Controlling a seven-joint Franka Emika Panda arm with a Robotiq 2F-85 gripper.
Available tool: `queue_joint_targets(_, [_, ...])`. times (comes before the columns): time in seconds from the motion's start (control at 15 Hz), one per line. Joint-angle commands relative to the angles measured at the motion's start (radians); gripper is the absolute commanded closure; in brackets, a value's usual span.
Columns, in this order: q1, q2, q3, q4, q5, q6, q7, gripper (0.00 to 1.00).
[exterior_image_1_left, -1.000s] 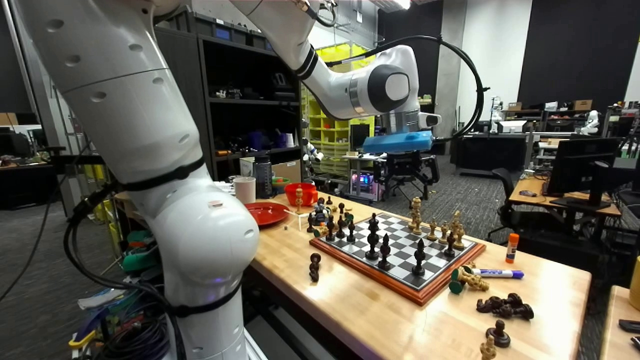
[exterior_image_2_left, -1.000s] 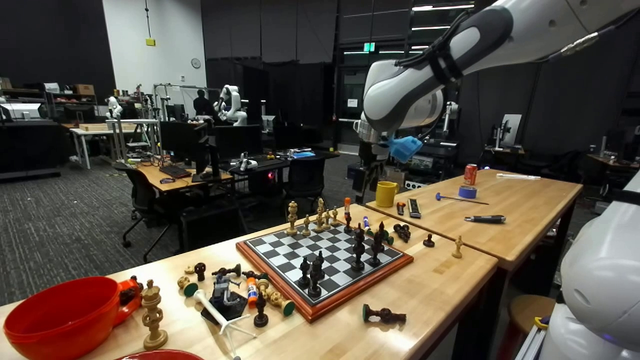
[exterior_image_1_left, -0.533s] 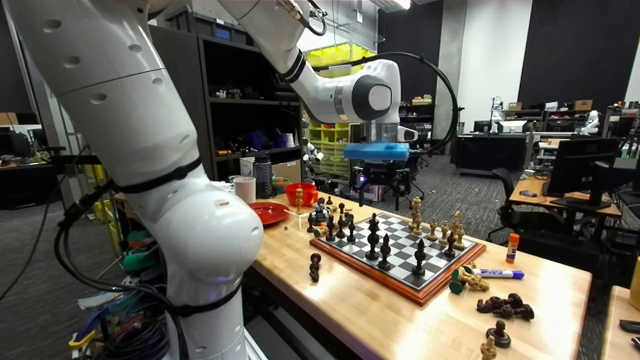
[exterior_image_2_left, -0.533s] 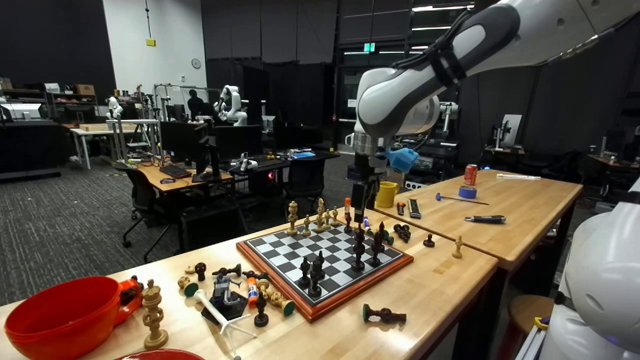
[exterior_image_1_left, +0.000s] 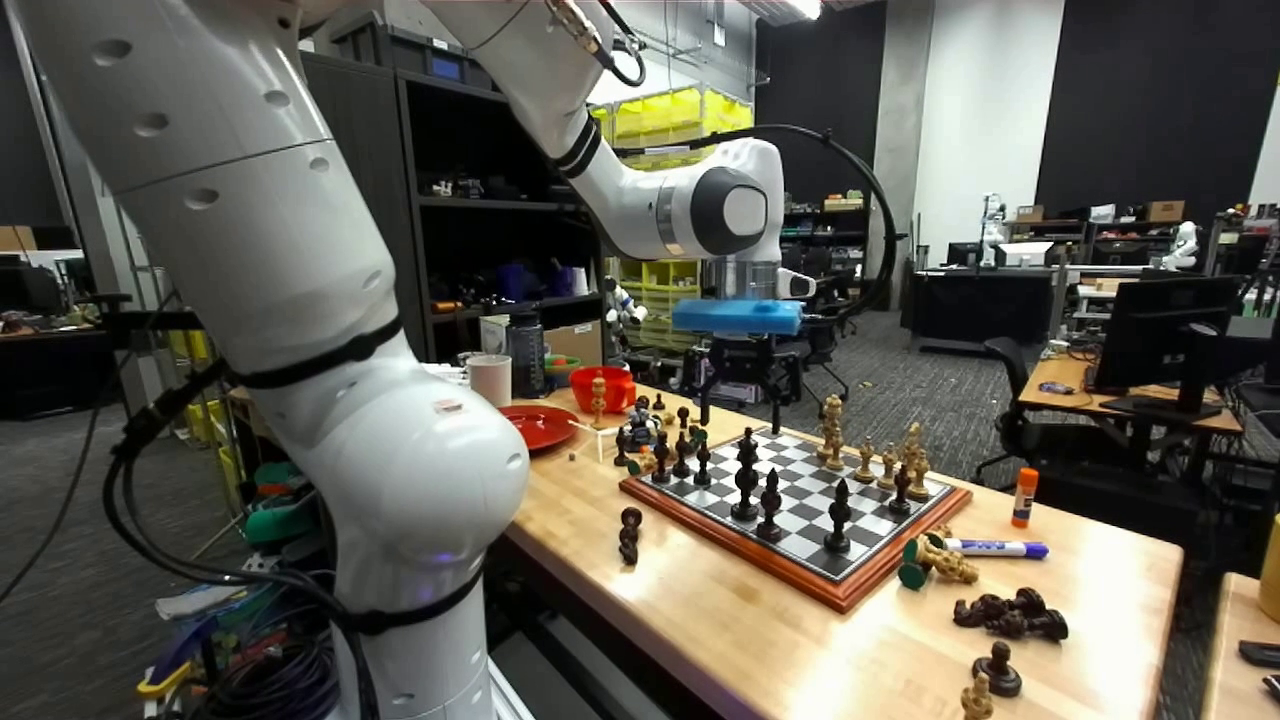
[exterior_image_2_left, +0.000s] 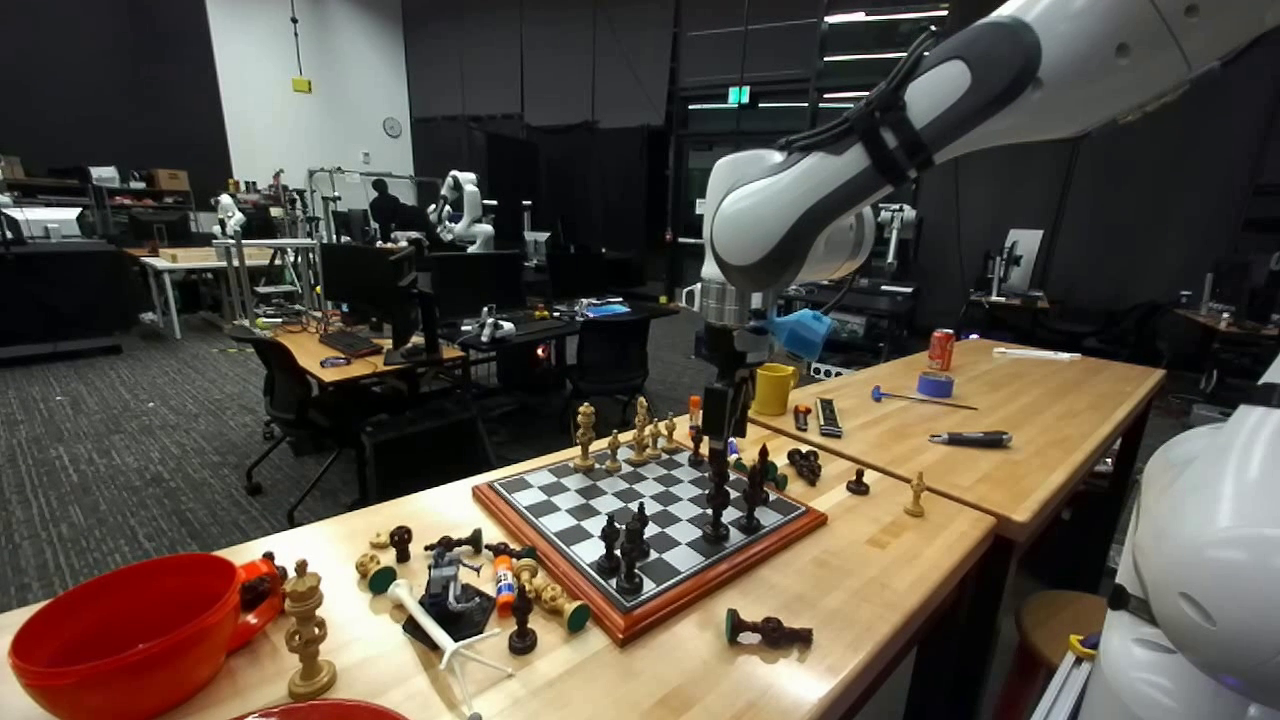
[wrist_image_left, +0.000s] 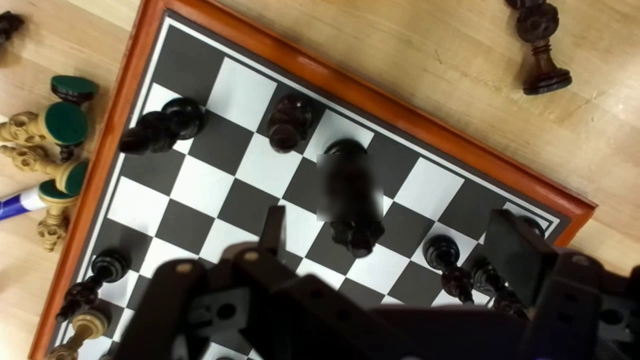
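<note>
My gripper (exterior_image_1_left: 740, 415) is open and empty above a chessboard (exterior_image_1_left: 735, 538), fingers pointing down. It also shows in an exterior view (exterior_image_2_left: 718, 438) and in the wrist view (wrist_image_left: 390, 220), where its fingers are spread wide. Nearest is a tall dark chess piece with a crowned top (wrist_image_left: 357, 235), standing on the board and seen between the fingers; a blurred square covers its middle. It shows in both exterior views (exterior_image_1_left: 745, 480) (exterior_image_2_left: 716, 500). Other dark pieces (wrist_image_left: 290, 122) (wrist_image_left: 445, 255) stand nearby; one is partly behind the right finger. Light pieces (exterior_image_1_left: 832, 435) stand toward the far edge.
A dark piece (exterior_image_2_left: 768, 629) lies beside the board. Fallen pieces (exterior_image_1_left: 1010, 612), a marker (exterior_image_1_left: 1000, 547) and a glue stick (exterior_image_1_left: 1024, 497) are at one end. A red bowl (exterior_image_2_left: 130, 630), red plate (exterior_image_1_left: 540, 428) and white tripod (exterior_image_2_left: 430, 620) are at the other. A yellow mug (exterior_image_2_left: 773, 388) stands on another table.
My gripper has moved down toward the board and, in one exterior view, to the left in the picture. It stays open. The chess pieces have not moved.
</note>
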Motion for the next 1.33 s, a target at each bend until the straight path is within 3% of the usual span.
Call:
queue_joint_targets(0.0, [0.011,0.011,0.004,0.004,0.010,0.010,-0.030,0.00])
queue_joint_targets(0.47, [0.017,0.060,0.002,0.017,0.021,0.022,-0.048,0.00])
queue_joint_targets(0.53, [0.020,0.068,0.000,0.019,0.029,0.026,-0.063,0.25])
queue_joint_targets(0.6, [0.023,0.073,-0.002,0.020,0.037,0.033,-0.081,0.26])
queue_joint_targets(0.73, [0.027,0.081,-0.002,0.019,0.059,0.045,-0.114,0.39])
queue_joint_targets(1.2, [0.024,0.079,0.002,0.022,0.073,0.049,-0.137,0.94])
queue_joint_targets(1.27, [0.023,0.077,0.003,0.022,0.070,0.050,-0.134,0.92])
